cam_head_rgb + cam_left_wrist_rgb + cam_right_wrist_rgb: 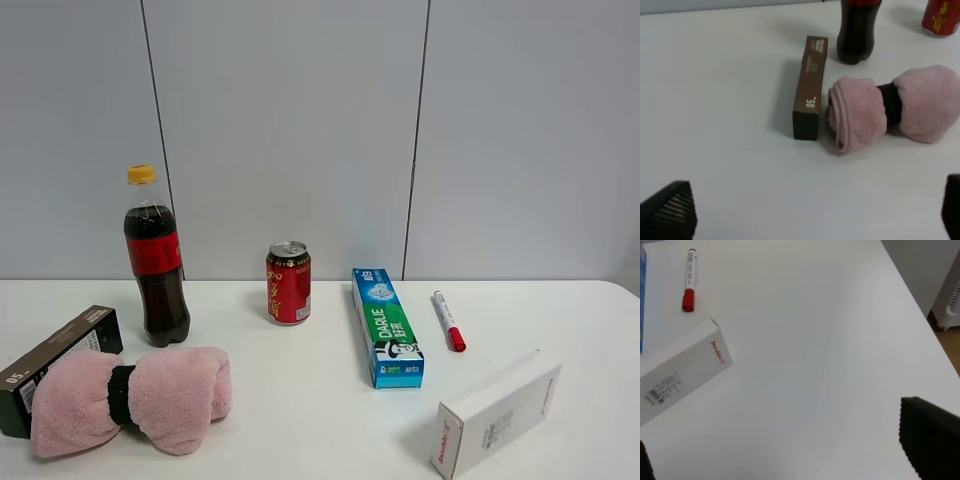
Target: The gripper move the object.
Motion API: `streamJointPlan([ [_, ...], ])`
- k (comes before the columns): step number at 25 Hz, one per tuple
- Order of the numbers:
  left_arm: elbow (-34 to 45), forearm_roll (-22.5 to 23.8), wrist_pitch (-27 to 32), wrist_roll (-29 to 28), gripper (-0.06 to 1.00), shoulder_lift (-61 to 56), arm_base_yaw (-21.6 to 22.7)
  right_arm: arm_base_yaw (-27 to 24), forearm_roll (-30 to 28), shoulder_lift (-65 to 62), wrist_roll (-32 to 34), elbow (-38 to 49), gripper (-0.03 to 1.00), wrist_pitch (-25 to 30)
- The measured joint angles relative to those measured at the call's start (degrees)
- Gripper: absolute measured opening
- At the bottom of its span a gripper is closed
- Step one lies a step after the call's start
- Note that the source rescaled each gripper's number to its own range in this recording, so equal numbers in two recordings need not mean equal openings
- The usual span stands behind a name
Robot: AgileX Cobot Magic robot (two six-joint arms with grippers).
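The long dark brown carton (60,350) marked "05" lies flat at the far left of the white table, its end touching a rolled pink towel (130,395). In the left wrist view the carton (810,85) lies ahead of my left gripper (810,220). That gripper is open and empty, well short of the carton, and only its two black fingertips (670,212) show. My right gripper (785,455) is open and empty above bare table near the white carton (680,370). Neither arm shows in the exterior high view.
A cola bottle (155,260) stands behind the towel (890,107), close to the brown carton's far end. A red can (288,283), a blue-green toothpaste box (387,325), a red-capped marker (448,320) and the white carton (497,412) lie to the right. The table's right edge (920,305) is near.
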Motion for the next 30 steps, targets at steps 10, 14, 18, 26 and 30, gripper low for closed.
streamJointPlan([
  [10, 0.0, 0.0, 0.0, 0.0, 0.99, 0.0, 1.67, 0.0, 0.0, 0.0, 0.0, 0.0, 1.0, 0.0],
  [14, 0.0, 0.0, 0.0, 0.0, 0.99, 0.0, 7.25, 0.0, 0.0, 0.0, 0.0, 0.0, 1.0, 0.0],
  [18, 0.0, 0.0, 0.0, 0.0, 0.99, 0.0, 10.94, 0.0, 0.0, 0.0, 0.0, 0.0, 1.0, 0.0],
  [26, 0.0, 0.0, 0.0, 0.0, 1.0, 0.0, 11.6, 0.0, 0.0, 0.0, 0.0, 0.0, 1.0, 0.0],
  [30, 0.0, 0.0, 0.0, 0.0, 1.0, 0.0, 11.6, 0.0, 0.0, 0.0, 0.0, 0.0, 1.0, 0.0],
])
